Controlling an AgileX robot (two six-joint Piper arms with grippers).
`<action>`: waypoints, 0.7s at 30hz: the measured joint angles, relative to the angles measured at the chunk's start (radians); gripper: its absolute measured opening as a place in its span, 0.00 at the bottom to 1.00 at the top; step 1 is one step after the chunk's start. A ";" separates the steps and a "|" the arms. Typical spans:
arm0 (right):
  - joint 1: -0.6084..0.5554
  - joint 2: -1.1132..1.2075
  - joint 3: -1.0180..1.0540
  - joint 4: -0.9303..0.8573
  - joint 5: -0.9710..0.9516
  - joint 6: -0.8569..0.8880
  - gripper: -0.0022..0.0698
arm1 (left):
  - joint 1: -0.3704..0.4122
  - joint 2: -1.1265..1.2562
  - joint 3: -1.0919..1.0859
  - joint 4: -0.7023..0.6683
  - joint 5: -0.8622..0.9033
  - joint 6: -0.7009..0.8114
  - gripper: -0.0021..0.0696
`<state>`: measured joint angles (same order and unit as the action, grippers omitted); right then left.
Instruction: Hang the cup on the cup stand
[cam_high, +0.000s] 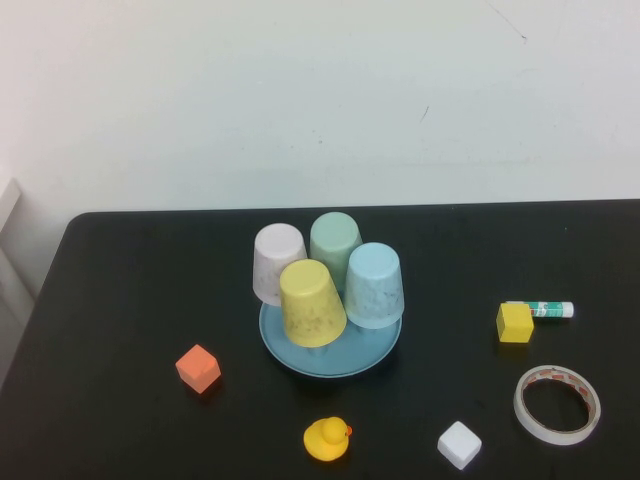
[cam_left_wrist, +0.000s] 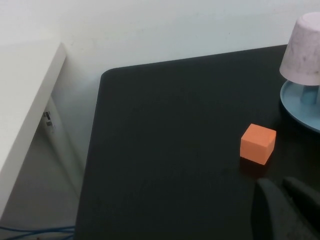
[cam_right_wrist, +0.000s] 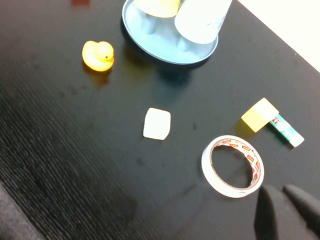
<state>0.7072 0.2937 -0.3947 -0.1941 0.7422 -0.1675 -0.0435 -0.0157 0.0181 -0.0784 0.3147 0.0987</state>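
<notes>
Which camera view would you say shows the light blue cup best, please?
The high view: the light blue cup shows whole, upside down on the cup stand beside the yellow cup. The right wrist view catches only its lower part at the frame edge; the left wrist view does not show it.

No words, numbers or brand names could be read anywhere. The glue stick (cam_high: 545, 310), at the right of the high view just beside the yellow block (cam_high: 514, 323), carried a green printed band, but its lettering was too small to make out. The tape roll (cam_right_wrist: 232, 165), at the lower right of the right wrist view, showed red markings on the inner face of its ring, and these too were too small to read.
</notes>
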 joint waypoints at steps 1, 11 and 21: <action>0.000 0.000 0.000 0.000 0.000 0.000 0.03 | 0.000 0.000 0.000 0.000 0.000 0.000 0.03; 0.000 0.000 0.000 0.000 0.000 0.000 0.03 | 0.000 0.000 -0.002 0.029 0.011 0.006 0.03; 0.000 0.000 0.000 0.000 0.000 0.000 0.03 | 0.000 0.000 -0.004 0.030 0.011 0.006 0.03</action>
<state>0.7072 0.2937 -0.3947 -0.1941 0.7422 -0.1675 -0.0435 -0.0157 0.0144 -0.0483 0.3258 0.1044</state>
